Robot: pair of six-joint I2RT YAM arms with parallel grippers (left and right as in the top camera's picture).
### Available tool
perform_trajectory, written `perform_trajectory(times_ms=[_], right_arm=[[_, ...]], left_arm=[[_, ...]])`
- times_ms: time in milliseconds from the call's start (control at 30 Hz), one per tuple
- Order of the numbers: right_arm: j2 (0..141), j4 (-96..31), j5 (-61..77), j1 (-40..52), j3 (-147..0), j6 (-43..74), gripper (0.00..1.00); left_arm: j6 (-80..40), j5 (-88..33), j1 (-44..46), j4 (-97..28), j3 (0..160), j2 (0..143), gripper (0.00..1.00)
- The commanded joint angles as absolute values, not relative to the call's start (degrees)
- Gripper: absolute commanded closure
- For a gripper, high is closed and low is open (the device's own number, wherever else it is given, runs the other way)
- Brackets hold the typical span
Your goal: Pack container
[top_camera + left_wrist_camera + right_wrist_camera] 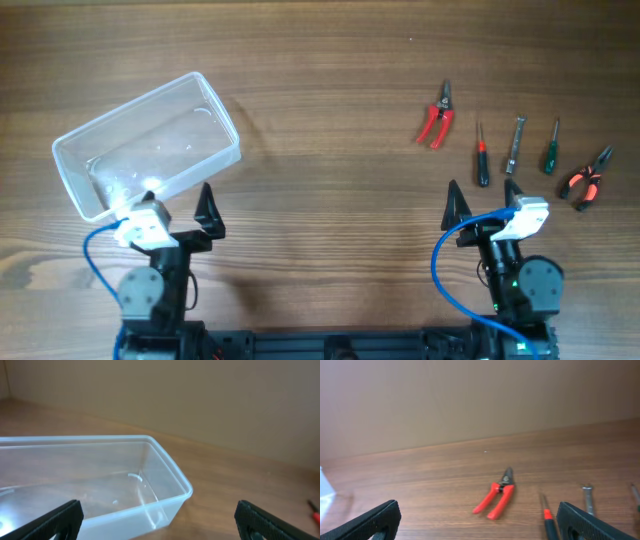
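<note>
So, both arms sit at the near edge of the wooden table. The left gripper has its jaws spread wide and isn't gripping anything. Same deal for the right gripper: wide apart, nothing between the fingers.

The container is on the left side of the table, lying at an angle with its right end farther from the robot. It's clear enough that the wood grain shows through the bottom. From overhead, the left gripper's outer finger overlaps the tub's near rim, and the wrist view has the tub right in front of the fingers, but I honestly can't tell if anything touches.

All the tools are over on the right, well apart from the tub, lying in a loose row: red-handled cutters farthest out, then a red screwdriver, a silver wrench, a green screwdriver, and orange pliers at the far right. The right gripper is just in front of the red screwdriver and the wrench, near them but not touching either.
</note>
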State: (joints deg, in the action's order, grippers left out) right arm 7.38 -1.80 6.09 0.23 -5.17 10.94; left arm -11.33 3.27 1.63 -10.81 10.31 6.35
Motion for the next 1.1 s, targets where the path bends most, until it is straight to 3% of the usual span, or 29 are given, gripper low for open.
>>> perform_trajectory(times_ms=[0, 167, 400, 733, 1067], right_arm=[[18.5, -3.8, 13.6, 0.5, -15.0, 13.5, 0.0], [39.2, -13.5, 16.8, 0.5, -31.1, 12.6, 0.0], [64.3, -44.3, 8.3, 0.5, -58.1, 7.3, 0.0], [71.7, -51.5, 8.8, 0.5, -62.3, 6.0, 0.0], [71.7, -53.3, 8.8, 0.5, -62.3, 5.9, 0.0]], left_arm=[[-13.1, 5.7, 1.3, -15.6, 25.5, 17.7, 0.0], [-16.9, 11.9, -1.1, -34.9, 51.3, 40.9, 0.0], [-23.2, 6.1, -18.2, -72.4, 86.1, 66.9, 0.0], [-23.1, 3.3, -33.2, -68.3, 88.1, 78.7, 0.0], [-6.5, 2.8, -34.3, -63.5, 88.1, 100.9, 0.0]])
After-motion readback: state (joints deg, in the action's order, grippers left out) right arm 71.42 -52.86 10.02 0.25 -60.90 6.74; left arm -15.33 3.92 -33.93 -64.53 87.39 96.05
